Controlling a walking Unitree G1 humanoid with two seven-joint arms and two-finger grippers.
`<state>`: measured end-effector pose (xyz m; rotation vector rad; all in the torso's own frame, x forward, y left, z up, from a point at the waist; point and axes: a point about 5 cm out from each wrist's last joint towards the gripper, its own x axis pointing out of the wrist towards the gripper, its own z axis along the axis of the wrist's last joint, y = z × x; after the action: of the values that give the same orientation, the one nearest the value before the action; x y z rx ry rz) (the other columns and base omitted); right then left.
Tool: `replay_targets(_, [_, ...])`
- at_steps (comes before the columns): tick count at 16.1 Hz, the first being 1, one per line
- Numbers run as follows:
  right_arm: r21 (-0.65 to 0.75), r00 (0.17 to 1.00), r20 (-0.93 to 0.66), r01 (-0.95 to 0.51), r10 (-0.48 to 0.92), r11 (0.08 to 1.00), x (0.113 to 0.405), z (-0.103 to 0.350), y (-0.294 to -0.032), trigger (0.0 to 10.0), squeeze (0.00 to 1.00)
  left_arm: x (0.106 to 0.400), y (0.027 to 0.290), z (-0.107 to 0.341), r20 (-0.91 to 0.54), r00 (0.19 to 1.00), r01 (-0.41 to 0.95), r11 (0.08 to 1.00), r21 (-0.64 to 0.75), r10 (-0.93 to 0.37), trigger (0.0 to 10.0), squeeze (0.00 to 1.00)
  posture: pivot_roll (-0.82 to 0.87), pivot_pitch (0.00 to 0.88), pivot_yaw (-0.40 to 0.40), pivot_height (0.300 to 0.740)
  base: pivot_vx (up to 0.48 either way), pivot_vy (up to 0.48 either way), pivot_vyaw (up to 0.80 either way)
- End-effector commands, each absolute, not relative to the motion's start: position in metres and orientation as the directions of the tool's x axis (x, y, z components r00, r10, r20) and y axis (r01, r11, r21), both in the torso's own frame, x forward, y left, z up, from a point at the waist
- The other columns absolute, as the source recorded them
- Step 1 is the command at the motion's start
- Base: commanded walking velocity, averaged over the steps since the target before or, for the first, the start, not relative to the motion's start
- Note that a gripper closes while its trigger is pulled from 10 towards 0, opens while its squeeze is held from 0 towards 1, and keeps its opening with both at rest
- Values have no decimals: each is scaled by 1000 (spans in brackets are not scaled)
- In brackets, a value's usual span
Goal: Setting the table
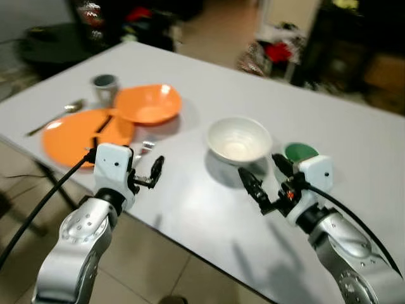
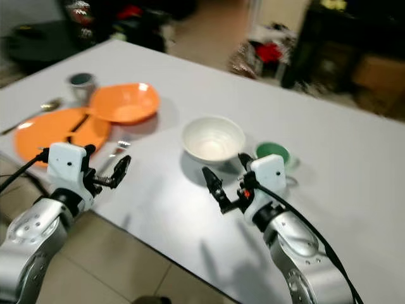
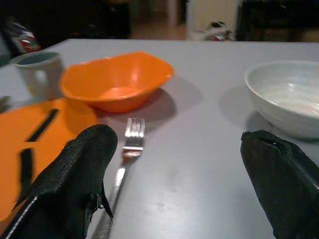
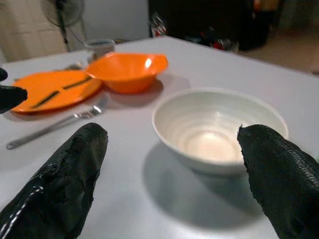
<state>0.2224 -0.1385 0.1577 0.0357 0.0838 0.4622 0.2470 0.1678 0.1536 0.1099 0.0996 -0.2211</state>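
Observation:
A white bowl point(image 1: 239, 139) stands mid-table, empty. Left of it lie an orange bowl point(image 1: 147, 103) and a flat orange plate point(image 1: 85, 133) with dark strips on it. A fork point(image 3: 127, 149) lies on the table between the plate and the white bowl. A small cup point(image 1: 104, 87) and a spoon point(image 1: 57, 117) sit past the plate. My left gripper point(image 3: 174, 174) hovers open at the table's near edge, just short of the fork, holding nothing. Before the white bowl my right gripper point(image 1: 264, 172) is open and empty.
A small cup, green inside, sits right of the white bowl, close to my right wrist. The grey table point(image 1: 190, 196) has bare room between the grippers. Dark furniture and clutter stand beyond the far edge; tiled floor lies below the near edge.

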Motion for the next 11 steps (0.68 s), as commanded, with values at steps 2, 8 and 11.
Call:
replay_targets(2, [48,917,-44,-395,397,917,224,165,-145,10000,1000,248,158,163,-66,966,256,962,95,-250,10000,0,71,0,-1,740,0,0,800])
replay_targets(8, [73,931,-60,-357,361,931,225,158,-147,10000,1000,247,162,161,-73,974,220,973,69,-215,10000,0,68,0,9,740,0,0,800])
replay_targets(11, [83,934,-60,-348,353,934,226,157,-147,10000,1000,246,161,162,-59,973,228,971,68,-224,10000,0,71,0,1,740,0,81,800])
